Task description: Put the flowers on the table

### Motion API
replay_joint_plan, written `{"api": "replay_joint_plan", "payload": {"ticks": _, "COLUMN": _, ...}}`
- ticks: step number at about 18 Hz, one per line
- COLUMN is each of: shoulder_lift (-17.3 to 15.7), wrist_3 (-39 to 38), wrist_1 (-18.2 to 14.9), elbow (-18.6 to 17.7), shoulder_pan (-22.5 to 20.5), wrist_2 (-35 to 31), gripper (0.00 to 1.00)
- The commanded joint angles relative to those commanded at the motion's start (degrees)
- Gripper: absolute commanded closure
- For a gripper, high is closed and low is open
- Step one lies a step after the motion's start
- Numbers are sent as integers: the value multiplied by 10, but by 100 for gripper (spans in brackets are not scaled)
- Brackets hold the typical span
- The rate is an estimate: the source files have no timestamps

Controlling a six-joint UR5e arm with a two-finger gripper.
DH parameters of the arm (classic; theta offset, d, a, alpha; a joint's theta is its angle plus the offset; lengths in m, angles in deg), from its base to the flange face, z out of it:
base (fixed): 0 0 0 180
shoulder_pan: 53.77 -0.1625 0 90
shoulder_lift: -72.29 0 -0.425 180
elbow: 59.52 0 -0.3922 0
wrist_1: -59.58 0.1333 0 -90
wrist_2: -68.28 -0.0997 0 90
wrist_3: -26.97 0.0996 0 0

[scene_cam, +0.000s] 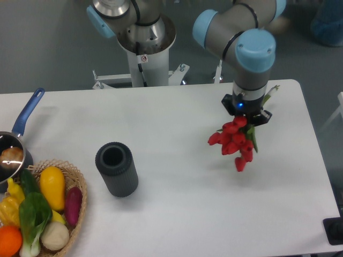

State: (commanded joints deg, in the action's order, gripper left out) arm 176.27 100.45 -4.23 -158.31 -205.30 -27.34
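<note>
Clamped in the gripper (246, 115) is a bunch of flowers (234, 140), held at the stem end while the red blooms hang down and to the left beneath it. The gripper is seen on the right half of the white counter (182, 203), pointing downward from the grey arm (252, 37) with its blue joint caps, and a small blue light is lit on its body. A few green stems and a pale tip are seen sticking out to the upper right of the gripper. Whether the lowest bloom touches the counter cannot be told from this view; a faint shadow is cast just beside it.

Well apart from the flowers, left of centre, a dark ribbed vase (116, 168) is standing on the counter, its open mouth seen tilted toward the camera. In the lower left corner a wicker basket (80, 206) is filled with vegetables: a yellow squash (52, 186), a purple piece (73, 205), green leaves (33, 211) and an orange item (10, 241). Just above the basket, at the left edge, a pan with a blue handle (28, 111) is found, with something brownish inside it.
</note>
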Motion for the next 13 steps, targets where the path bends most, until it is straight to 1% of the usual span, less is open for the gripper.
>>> {"api": "replay_joint_plan", "payload": {"ticks": 3, "shoulder_lift": -1, "wrist_3": 1, "wrist_1": 5, "elbow": -6, "shoulder_pan": -1, "wrist_2": -2, "gripper": 0}}
{"api": "replay_joint_plan", "payload": {"ticks": 7, "shoulder_lift": -2, "wrist_3": 1, "wrist_1": 8, "elbow": -5, "shoulder_pan": -10, "wrist_2": 2, "gripper": 0}}
{"api": "replay_joint_plan", "payload": {"ticks": 10, "shoulder_lift": 1, "wrist_3": 6, "wrist_1": 37, "elbow": -3, "shoulder_pan": -33, "wrist_2": 4, "gripper": 0}}
{"api": "replay_joint_plan", "payload": {"ticks": 13, "shoulder_lift": 4, "wrist_3": 7, "wrist_1": 54, "elbow": -4, "shoulder_pan": -38, "wrist_2": 4, "gripper": 0}}
